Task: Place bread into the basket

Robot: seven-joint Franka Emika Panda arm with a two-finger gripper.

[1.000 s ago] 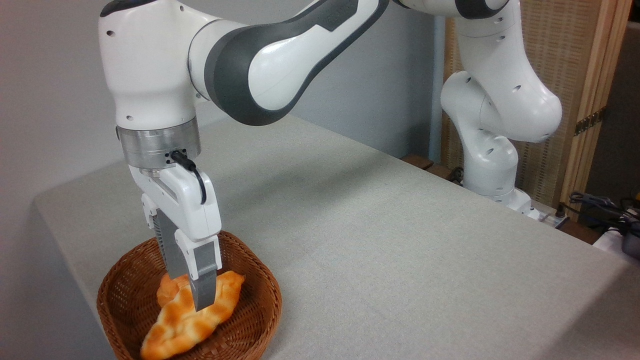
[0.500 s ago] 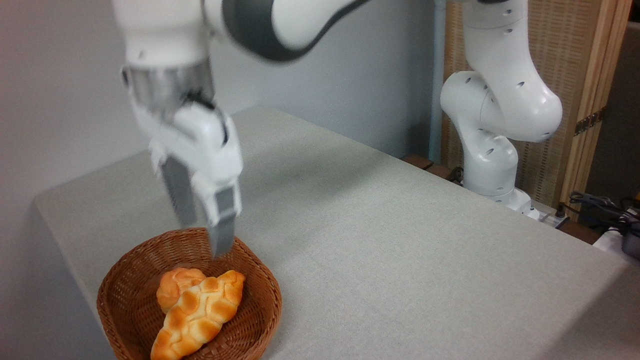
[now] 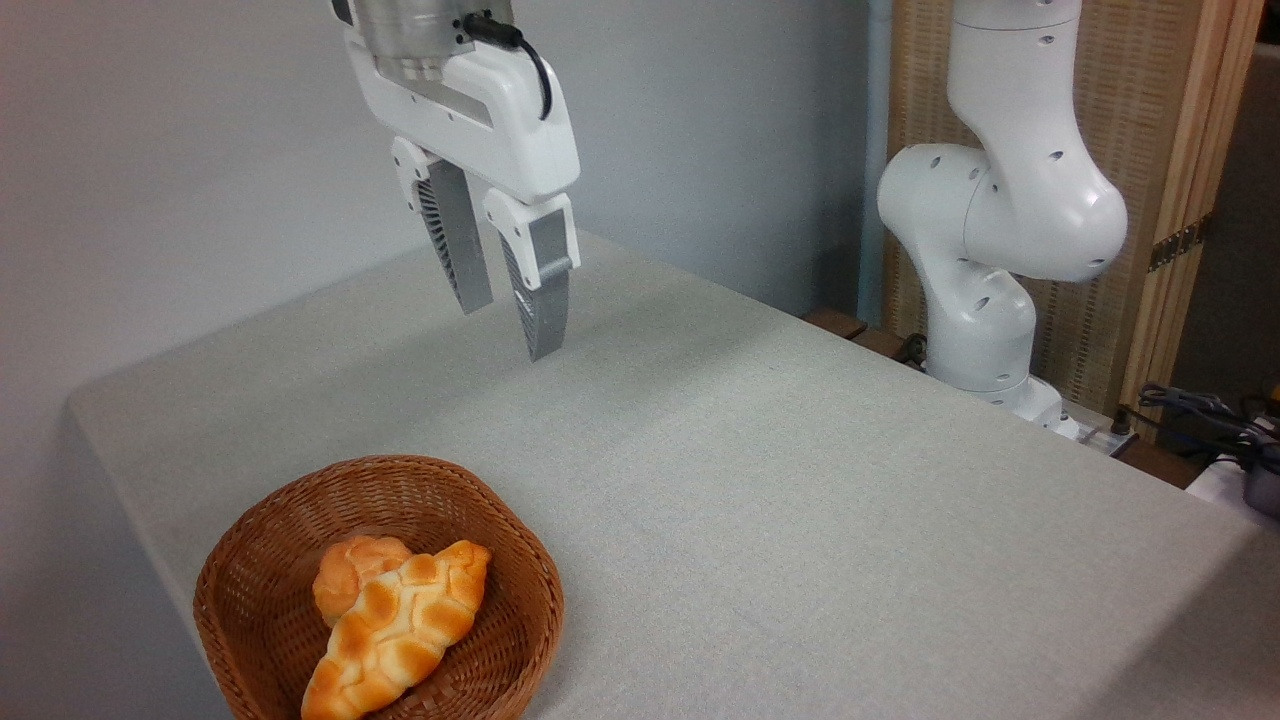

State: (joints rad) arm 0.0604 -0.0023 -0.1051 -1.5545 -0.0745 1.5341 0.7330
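The braided golden-orange bread point(image 3: 395, 630) lies inside the round brown wicker basket point(image 3: 250, 560) at the lower left, its near end by the front rim. A small round bun point(image 3: 352, 572) sits behind it, touching the loaf. My gripper point(image 3: 510, 325) hangs high above the table, up and to the right of the basket, well apart from it. Its two grey fingers are spread and nothing is between them.
The arm's white base point(image 3: 985, 330) stands at the table's right back edge. Cables and a dark device point(image 3: 1225, 430) lie beyond the right edge. A grey wall runs behind, and a wooden screen point(image 3: 1140, 150) stands at the back right.
My gripper let go of the bread and rose up and to the right, away from the basket. The loaf settled in the basket against the bun.
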